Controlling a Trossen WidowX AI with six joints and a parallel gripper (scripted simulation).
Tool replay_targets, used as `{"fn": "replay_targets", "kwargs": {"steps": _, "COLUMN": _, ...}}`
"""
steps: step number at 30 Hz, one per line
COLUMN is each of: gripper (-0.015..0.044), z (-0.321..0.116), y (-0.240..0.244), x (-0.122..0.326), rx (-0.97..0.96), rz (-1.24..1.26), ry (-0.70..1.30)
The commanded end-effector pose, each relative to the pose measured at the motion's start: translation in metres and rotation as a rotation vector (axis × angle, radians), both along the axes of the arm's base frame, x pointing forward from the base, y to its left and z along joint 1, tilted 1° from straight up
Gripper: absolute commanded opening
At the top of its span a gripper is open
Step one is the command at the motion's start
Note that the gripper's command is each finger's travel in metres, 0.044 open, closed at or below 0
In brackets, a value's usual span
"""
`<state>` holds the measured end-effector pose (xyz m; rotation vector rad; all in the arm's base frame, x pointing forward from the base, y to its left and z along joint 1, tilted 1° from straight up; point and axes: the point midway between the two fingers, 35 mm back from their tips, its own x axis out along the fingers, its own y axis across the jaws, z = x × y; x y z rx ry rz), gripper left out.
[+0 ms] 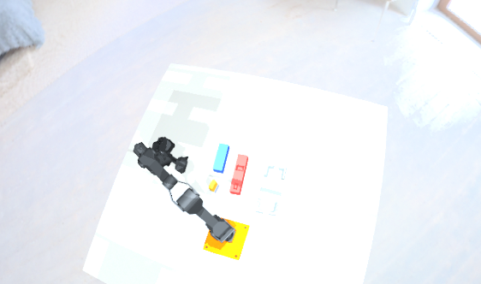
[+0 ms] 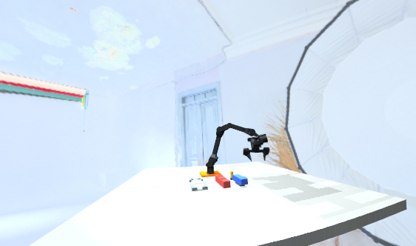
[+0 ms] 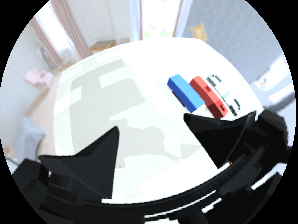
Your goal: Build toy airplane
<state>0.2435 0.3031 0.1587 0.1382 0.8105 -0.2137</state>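
Note:
The red fuselage (image 1: 239,174) (image 2: 223,181) (image 3: 209,96) lies on the table beside the pale cradle jig (image 1: 270,191), outside it. Sockets show on its top. The blue wing (image 1: 221,158) (image 2: 240,179) (image 3: 186,93) lies beside the fuselage, on the side away from the jig. The small yellow tail fin (image 1: 213,186) (image 2: 232,175) stands near one end of the wing; I cannot make it out in the wrist view. My gripper (image 1: 173,154) (image 2: 257,160) (image 3: 152,123) is open and empty, high above the table, off to the wing's far side from the fuselage.
The arm rises from a yellow-orange base plate (image 1: 240,241) (image 2: 203,174). Its links pass high over the table from the base to the gripper. The table's edge (image 2: 341,233) shows in the exterior view, and grey shadows lie on the table top.

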Motion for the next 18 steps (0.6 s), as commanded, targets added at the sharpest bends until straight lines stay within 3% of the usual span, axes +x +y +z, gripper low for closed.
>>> {"fn": "replay_targets", "kwargs": {"steps": 1, "gripper": 0.044, "z": -0.009, "y": -0.057, "x": 0.024, "rx": -0.095, "rz": -0.005, "ry": 0.169}}
{"fn": "replay_targets", "kwargs": {"steps": 10, "gripper": 0.044, "z": -0.013, "y": -0.16, "x": 0.052, "rx": -0.158, "rz": 0.11, "ry": 0.498}}
{"fn": "replay_targets", "kwargs": {"steps": 18, "gripper": 0.044, "z": -0.009, "y": -0.247, "x": 0.043, "rx": -0.033, "rz": 0.302, "ry": 0.707}}
